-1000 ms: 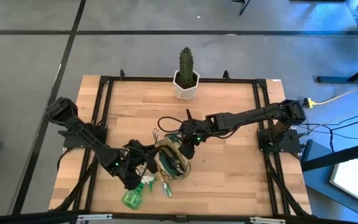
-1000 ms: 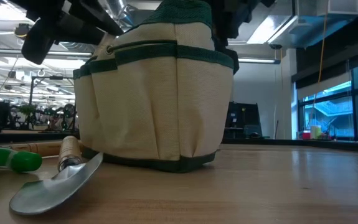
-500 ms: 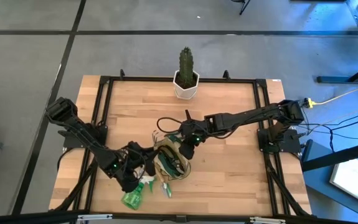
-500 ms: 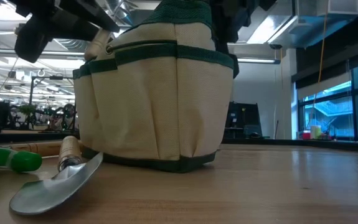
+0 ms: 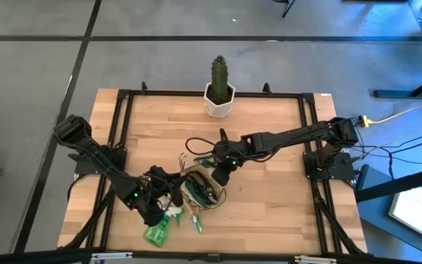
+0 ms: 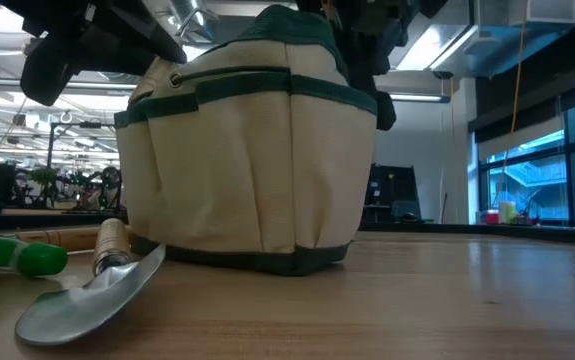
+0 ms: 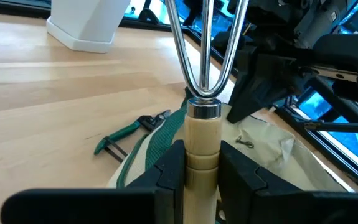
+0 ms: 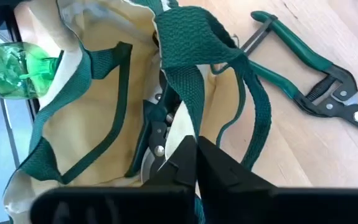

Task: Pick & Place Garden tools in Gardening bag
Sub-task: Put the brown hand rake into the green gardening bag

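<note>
Since a second ago the right gripper (image 8: 195, 163) has closed its jaws, which now sit together at the bag's (image 5: 202, 189) rim by a green strap (image 8: 194, 68), and the bag's top has tilted a little in the low view; whether fabric is pinched between them cannot be told. Nearest the bench's (image 5: 269, 198) front edge lie the spray bottle (image 5: 156, 232) and a trowel (image 6: 92, 291), its silver blade flat on the wood beside a green handle (image 6: 17, 254). Just behind them the left gripper (image 7: 200, 165) has its jaws clamped on the wooden handle of a fork (image 7: 202, 118), whose metal prongs rise upward beside the bag's open mouth. The bag stands upright at mid-bench, cream with green trim, and dark metal tools show inside it. Beyond the bag, green-handled shears (image 5: 205, 158) lie flat on the wood, apart from it. At the far edge stands a cactus (image 5: 219, 73) in a white pot (image 5: 219, 102).
</note>
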Motion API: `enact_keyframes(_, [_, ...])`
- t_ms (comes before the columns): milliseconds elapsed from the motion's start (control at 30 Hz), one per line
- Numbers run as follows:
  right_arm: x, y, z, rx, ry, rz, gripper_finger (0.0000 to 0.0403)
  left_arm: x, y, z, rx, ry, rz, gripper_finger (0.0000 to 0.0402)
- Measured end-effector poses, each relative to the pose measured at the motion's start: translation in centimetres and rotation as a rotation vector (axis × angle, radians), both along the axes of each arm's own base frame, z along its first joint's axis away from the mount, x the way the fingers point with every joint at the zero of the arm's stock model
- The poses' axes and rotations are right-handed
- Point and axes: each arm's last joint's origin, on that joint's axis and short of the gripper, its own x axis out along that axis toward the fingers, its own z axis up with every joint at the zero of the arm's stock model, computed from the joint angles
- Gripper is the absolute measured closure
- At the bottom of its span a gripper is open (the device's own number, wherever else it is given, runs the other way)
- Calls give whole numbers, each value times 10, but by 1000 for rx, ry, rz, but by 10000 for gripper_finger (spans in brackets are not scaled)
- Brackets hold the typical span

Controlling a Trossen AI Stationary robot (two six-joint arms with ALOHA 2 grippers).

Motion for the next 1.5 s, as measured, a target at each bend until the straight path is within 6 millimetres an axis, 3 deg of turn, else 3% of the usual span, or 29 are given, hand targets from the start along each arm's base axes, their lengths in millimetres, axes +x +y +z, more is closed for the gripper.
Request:
enact_keyframes(267, [0, -1, 2, 4, 1, -26, 400, 8, 7, 1, 42, 2, 33, 339])
enact_keyframes(600, [4, -10, 30, -129, -7, -74, 402, 21, 8, 2, 59, 4, 13, 339])
enact_keyframes(800, [-2, -18, 28, -164, 76, -72, 402, 21, 8, 2, 64, 4, 16, 339])
enact_keyframes(1100, [1, -19, 28, -189, 47, -9, 399, 22, 10, 3, 52, -16, 35, 339])
enact_keyframes(1267, [1, -19, 28, -202, 39, 21, 354, 22, 10, 3, 50, -26, 44, 339])
enact_keyframes(1500, [0, -20, 33, -228, 24, 5, 234, 22, 11, 3, 46, -52, 66, 339])
